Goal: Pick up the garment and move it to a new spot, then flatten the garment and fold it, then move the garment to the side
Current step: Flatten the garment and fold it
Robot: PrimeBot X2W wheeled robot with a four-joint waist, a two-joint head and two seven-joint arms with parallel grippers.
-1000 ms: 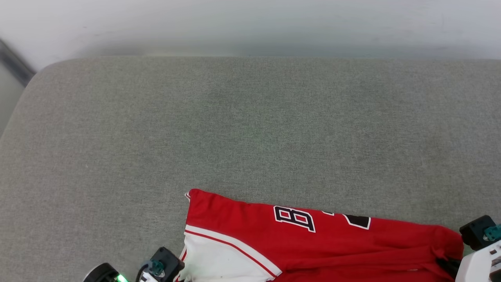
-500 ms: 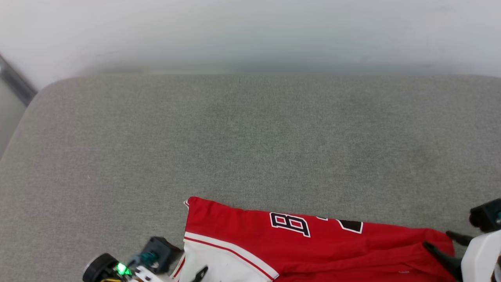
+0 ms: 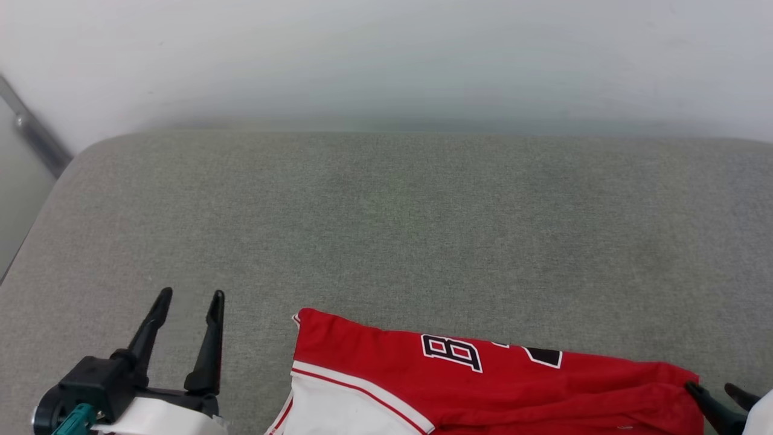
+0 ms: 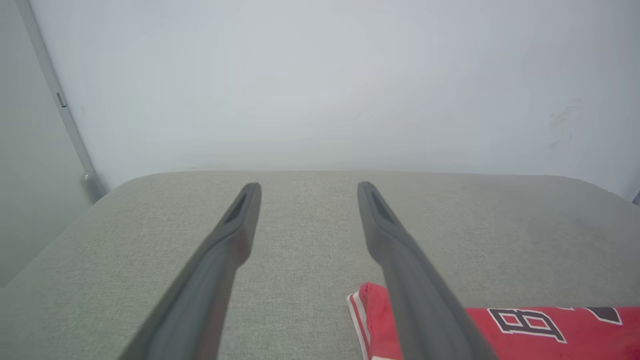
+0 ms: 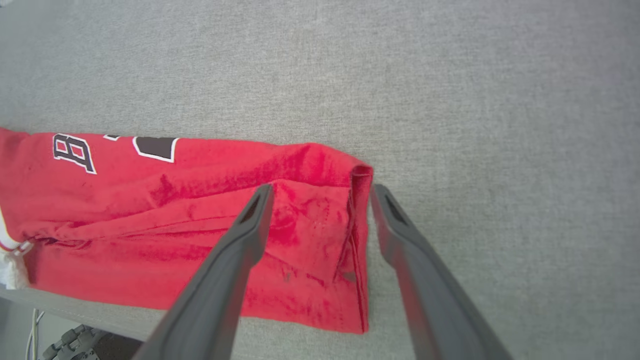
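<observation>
The garment is soft cloth (faintly fuzzy) on a matt woven cushion.

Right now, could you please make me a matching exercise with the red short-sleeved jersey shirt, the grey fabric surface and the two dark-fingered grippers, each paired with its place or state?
Column A
1. red jersey shirt
2. grey fabric surface
3. left gripper
4. right gripper

Column B
a. open, one finger over the shirt, the other over bare fabric
b. lies folded near the front edge
c. open, over bare fabric beside the shirt's white sleeve
d. carries the shirt

Pairs: 1-b, 2-d, 3-c, 4-a
</observation>
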